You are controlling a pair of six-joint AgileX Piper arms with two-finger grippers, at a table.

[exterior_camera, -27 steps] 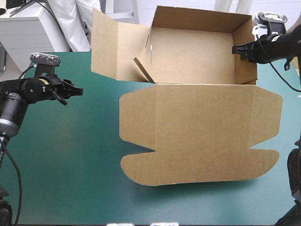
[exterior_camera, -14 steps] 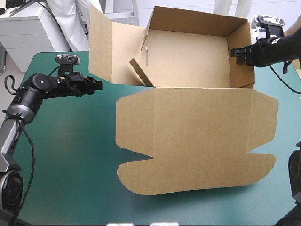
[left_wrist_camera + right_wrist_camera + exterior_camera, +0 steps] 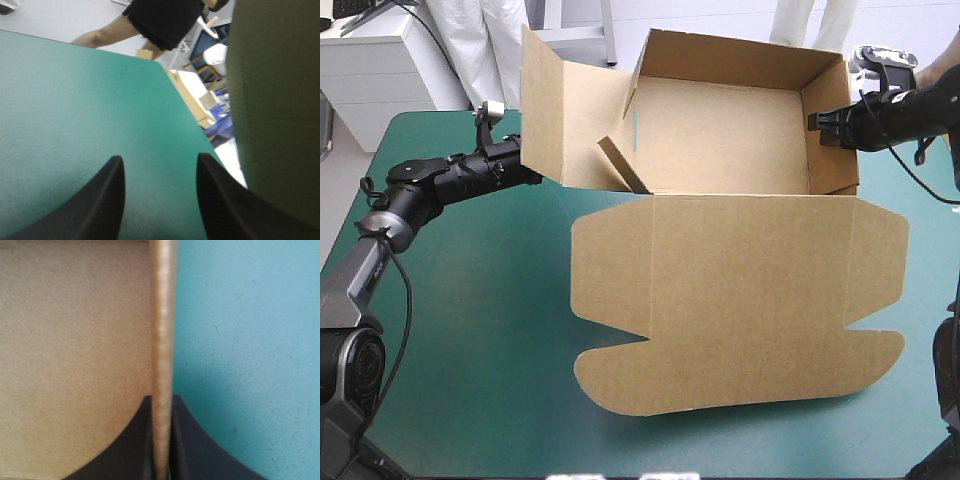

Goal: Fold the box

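The brown box [image 3: 730,130] stands at the table's far side as an open tray, its lid [image 3: 740,300] lying flat toward the front. The box's left side panel [image 3: 560,110] is swung outward and stands upright, and a small inner flap [image 3: 620,165] leans inside. My left gripper [image 3: 528,172] is open just behind that panel's outer face; in the left wrist view the panel [image 3: 275,95] rises beside my left gripper [image 3: 160,170] with nothing between the fingers. My right gripper [image 3: 817,123] is shut on the box's right wall [image 3: 161,340], one black finger [image 3: 137,440] on each side.
The teal-green cover [image 3: 470,330] lies bare on the left and along the front. A white cabinet [image 3: 380,60] stands beyond the table's far left corner.
My left arm has swung across the table toward the box, reaching the outer face of the left side panel. The box has shifted slightly. My right gripper keeps its grip on the right wall.
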